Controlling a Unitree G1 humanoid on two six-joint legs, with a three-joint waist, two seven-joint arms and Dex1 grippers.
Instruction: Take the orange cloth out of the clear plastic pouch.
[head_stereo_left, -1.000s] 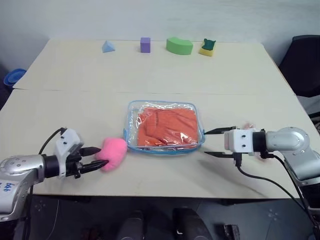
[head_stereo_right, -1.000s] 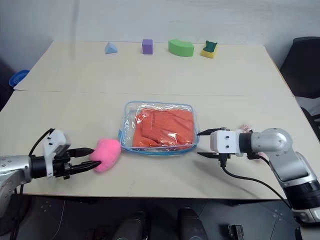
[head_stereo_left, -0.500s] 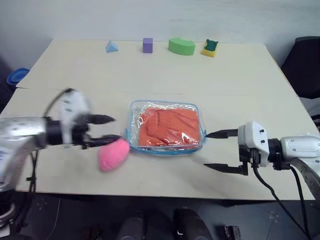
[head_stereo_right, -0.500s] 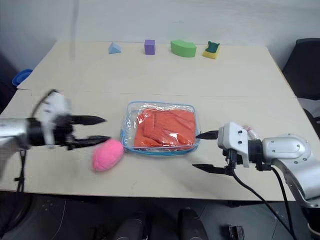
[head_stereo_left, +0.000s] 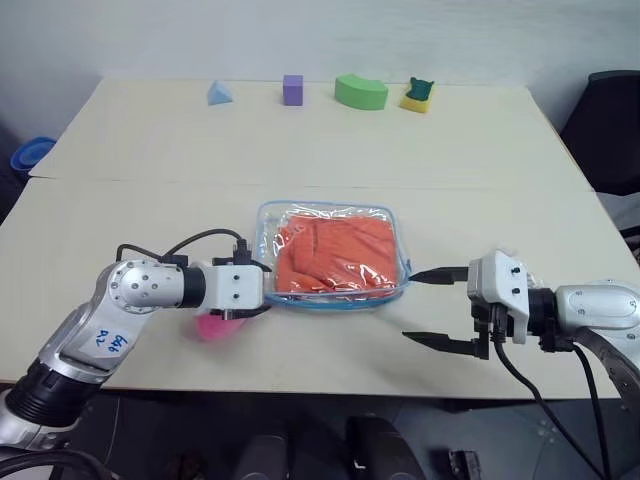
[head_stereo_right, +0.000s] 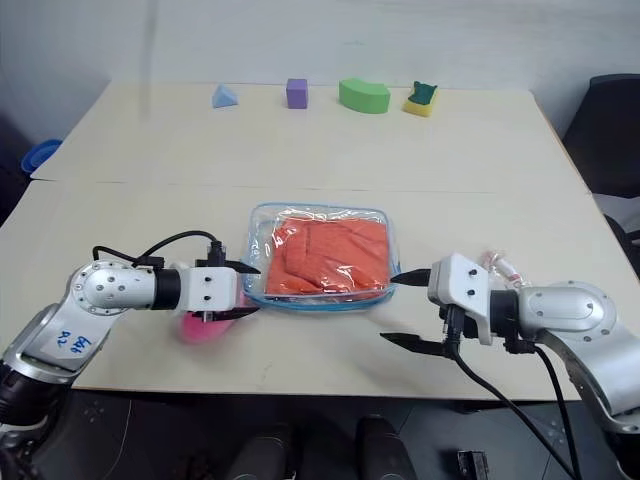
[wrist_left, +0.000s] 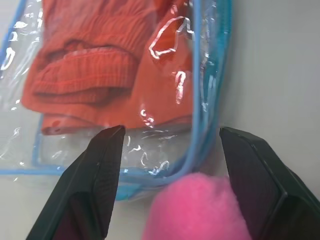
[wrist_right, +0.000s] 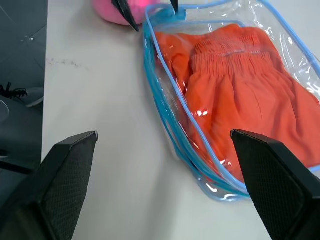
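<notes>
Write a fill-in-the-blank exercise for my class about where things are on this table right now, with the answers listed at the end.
1. The orange cloth lies inside the clear plastic ____.
2. The left hand is at the pouch's corner, over a plush heart coloured ____.
3. The right hand has its fingers ____ and holds nothing.
4. At the table's far edge, the cube is coloured ____.

Missing words: pouch; pink; open; purple
</notes>
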